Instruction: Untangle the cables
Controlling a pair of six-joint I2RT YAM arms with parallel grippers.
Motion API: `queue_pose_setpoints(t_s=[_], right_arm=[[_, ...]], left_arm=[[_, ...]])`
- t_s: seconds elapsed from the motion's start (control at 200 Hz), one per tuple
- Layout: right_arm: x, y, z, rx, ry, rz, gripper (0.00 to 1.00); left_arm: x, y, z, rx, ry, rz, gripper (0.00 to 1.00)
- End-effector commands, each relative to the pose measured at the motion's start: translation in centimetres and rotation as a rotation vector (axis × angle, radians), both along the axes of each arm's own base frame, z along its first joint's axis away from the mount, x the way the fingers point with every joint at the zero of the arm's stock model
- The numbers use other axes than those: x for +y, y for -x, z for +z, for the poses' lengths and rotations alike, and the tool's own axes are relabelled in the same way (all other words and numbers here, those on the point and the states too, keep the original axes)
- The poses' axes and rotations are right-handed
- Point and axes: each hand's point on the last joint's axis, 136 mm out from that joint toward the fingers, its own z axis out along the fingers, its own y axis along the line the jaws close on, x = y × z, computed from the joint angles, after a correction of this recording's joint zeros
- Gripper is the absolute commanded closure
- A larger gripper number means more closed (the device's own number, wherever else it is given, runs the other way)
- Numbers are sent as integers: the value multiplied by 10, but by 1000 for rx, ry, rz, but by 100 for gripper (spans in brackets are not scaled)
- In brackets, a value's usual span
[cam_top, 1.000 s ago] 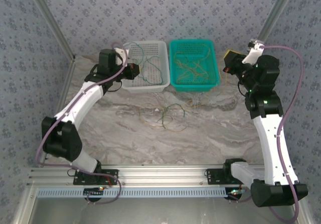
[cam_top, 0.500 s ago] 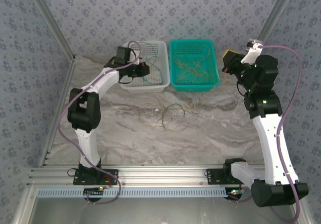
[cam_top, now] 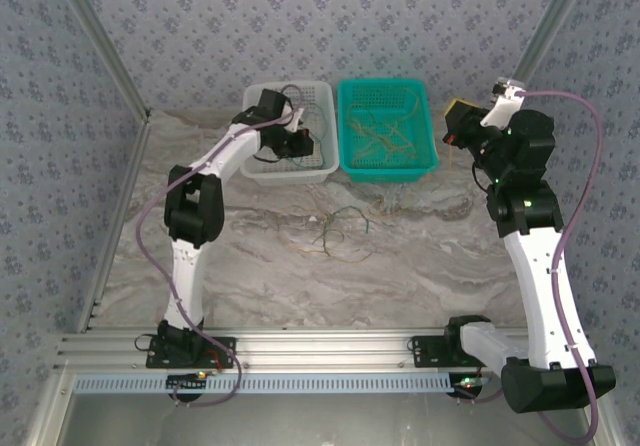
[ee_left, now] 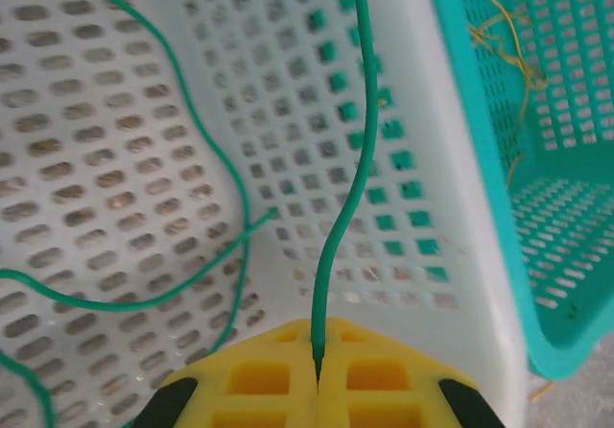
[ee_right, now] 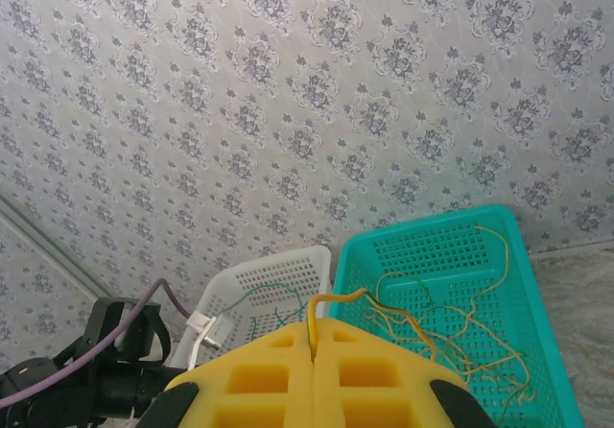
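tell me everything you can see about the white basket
The white basket is a rectangular plastic bin with slotted holes across its floor and walls. It sits upright at the far side of the marble-look table, close beside the teal basket on its right. Thin green cables loop over its floor. The left gripper hangs over it, shut on one of them.

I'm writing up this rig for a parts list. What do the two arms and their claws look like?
The left arm and right arm are built from white shell links joined by rounded black joints. A purple-grey cable runs loosely along each arm. The left claw and right claw have yellow fingers moulded with square recesses, with black parts at the sides.
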Motion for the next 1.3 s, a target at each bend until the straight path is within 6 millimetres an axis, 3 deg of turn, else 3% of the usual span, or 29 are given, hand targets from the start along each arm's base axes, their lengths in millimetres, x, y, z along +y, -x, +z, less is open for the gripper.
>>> queue_pose_setpoints(t_s=[0.0, 0.16, 0.25, 0.51, 0.69, 0.934, 0.959, 1.039, 1.144, 1.294], right_arm=[[-2, 4, 11, -45, 15, -15, 100], [0, 5, 14, -55, 11, -8, 100], [0, 6, 14, -56, 12, -9, 100], [0, 7, 12, -52, 24, -16, 100], [2, 5, 9, -45, 37, -22, 100], [15, 4, 25, -75, 47, 31, 100], [17, 4, 27, -79, 46, 40, 100], [25, 3, 36, -91, 49, 77, 100], [33, 2, 55, -122, 54, 111, 100], [42, 1, 98, -205, 59, 153, 100]], left_arm=[[-6, 18, -2, 54, -29, -112, 100], [-20, 26, 22, 22, 111, -178, 100], [-9, 18, 22, -1, 60, -107, 100], [52, -3, -27, 57, -236, 64, 100], [59, -8, -46, 65, -312, 56, 100], [64, -17, -68, 56, -382, 33, 100], [65, -18, -68, 52, -385, 35, 94], [63, -18, -56, 27, -376, 36, 77], [58, -16, -18, -58, -376, 43, 51], [67, -4, 62, -223, -356, 131, 38]])
